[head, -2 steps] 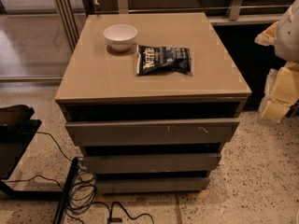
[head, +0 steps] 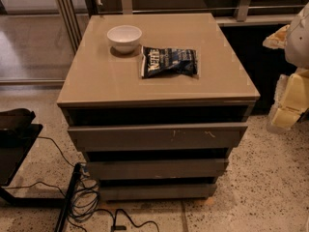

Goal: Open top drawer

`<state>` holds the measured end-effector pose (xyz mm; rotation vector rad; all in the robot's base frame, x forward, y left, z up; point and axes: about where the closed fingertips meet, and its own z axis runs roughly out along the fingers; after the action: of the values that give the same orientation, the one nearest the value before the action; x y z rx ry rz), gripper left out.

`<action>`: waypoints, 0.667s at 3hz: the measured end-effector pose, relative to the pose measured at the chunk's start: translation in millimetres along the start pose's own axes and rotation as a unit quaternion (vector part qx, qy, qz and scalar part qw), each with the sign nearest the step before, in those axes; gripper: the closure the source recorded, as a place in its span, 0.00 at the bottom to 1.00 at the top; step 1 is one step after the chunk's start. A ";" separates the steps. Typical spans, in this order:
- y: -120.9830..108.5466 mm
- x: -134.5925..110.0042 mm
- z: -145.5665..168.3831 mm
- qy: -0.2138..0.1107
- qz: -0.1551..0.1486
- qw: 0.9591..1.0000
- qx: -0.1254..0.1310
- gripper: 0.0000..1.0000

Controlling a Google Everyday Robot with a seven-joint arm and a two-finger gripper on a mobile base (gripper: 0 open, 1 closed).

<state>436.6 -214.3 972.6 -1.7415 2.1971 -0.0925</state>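
Since the top drawer (head: 157, 137) shows its front in the same place as 0.7 s ago, no pull has registered in this interval. The white bowl (head: 124, 36) and the snack bag (head: 169, 62) on the cabinet top (head: 96, 83) are likewise unmoved.

Gripper (head: 288, 103): pale yellow, at the right edge of the view, just beside the cabinet's right front corner and apart from the drawer. It is spread fully open. It has not shifted either.

Status, as a judgement: the drawer is at most partly out, and the opening stroke is not finished.

Drawer description:
- uppermost of three fronts, directly under the cabinet top
- wide, flat, grey-taupe, no handle
- small pale scratches near its right end
- dark gap above the panel
- stands slightly forward of the two lower fronts (head: 157, 169)
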 end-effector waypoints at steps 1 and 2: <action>15.2 2.4 20.2 -0.027 -0.024 0.999 -0.001 0.00; 36.6 8.2 55.9 -0.064 -0.054 0.996 -0.006 0.00</action>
<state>417.4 -204.4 908.8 -1.8195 2.0170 0.0072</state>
